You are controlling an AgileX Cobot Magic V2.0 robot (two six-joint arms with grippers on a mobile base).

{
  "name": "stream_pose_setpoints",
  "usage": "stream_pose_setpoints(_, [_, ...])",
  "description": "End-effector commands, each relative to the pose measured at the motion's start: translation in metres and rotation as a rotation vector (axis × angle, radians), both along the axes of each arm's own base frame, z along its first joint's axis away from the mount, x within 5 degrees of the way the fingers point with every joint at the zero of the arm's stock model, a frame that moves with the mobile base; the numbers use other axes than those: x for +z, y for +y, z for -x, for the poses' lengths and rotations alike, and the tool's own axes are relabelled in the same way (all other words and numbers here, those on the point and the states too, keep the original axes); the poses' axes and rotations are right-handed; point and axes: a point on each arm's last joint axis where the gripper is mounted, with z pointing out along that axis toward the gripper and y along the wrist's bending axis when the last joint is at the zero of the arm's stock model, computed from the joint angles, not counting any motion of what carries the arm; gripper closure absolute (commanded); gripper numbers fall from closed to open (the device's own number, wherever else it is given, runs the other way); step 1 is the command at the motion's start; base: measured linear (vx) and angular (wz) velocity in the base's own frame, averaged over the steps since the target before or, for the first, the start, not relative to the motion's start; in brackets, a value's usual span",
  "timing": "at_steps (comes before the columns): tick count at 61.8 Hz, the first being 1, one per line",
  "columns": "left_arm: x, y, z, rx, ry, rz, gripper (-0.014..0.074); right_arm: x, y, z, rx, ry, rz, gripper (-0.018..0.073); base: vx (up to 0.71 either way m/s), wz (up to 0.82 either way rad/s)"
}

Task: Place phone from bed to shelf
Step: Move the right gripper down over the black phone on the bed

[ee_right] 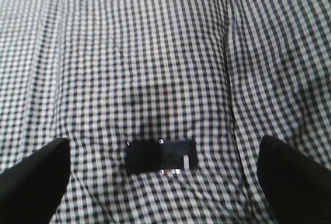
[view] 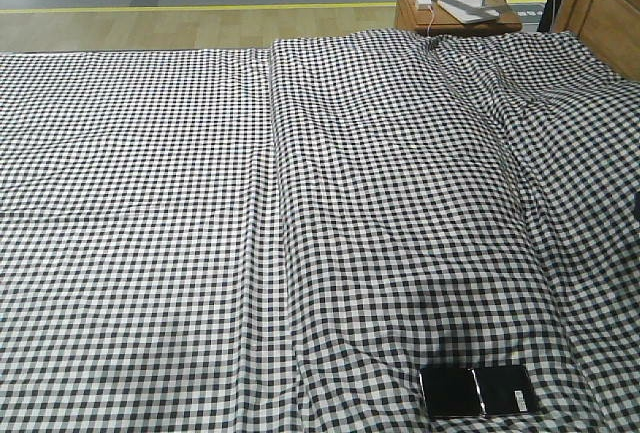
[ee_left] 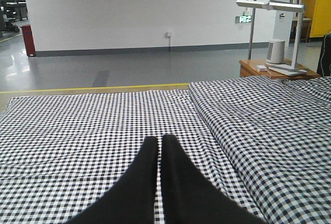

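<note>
Because the bed [view: 200, 203] fills nearly every view with its black-and-white check cloth, creased in long folds, there is little else to go by; the orange-brown nightstand [view: 455, 8] and some of the room show past its far edge, and the shelf is nowhere in sight. The left gripper [ee_left: 159, 141] hangs low over bare cloth with its dark fingers pressed together, holding nothing. The right gripper [ee_right: 163, 140] looks down with its fingers spread wide, one at each lower corner of its view. Between them the phone [ee_right: 161, 157] lies flat on the cloth, glossy face up, its long side running from finger to finger; in the front view it sits at the near edge of the bed, right of centre. The likely trouble is the pick itself: a thin, slick slab on soft bedding gives the fingers little edge to catch, so they could slide over the glass, press it into the mattress, or pinch up cloth along with it
</note>
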Motion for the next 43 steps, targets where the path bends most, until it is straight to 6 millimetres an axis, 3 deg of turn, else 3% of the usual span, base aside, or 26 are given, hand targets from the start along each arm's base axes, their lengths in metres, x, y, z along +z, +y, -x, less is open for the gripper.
stream_pose_setpoints(1, [0.015,0.0,0.002,-0.004,-0.104,0.017,0.0595,0.014,-0.009,-0.01,-0.044,0.001,0.016,-0.0144,0.0,0.0])
stream_pose_setpoints(7, [0.015,0.0,0.002,-0.004,-0.104,0.017,0.0595,0.012,-0.021,-0.025,-0.084,0.035,0.022,-0.0141,0.0,0.0])
stream_pose_setpoints(18, [0.015,0.0,0.002,-0.004,-0.104,0.017,0.0595,-0.016,-0.055,-0.052,-0.146,0.159,0.012,-0.0127,0.0,0.0])
stream_pose_setpoints(43, [0.015,0.0,0.002,-0.004,-0.104,0.017,0.0595,-0.11,-0.124,-0.113,-0.152,0.34,-0.205,-0.0103,0.0,0.0])
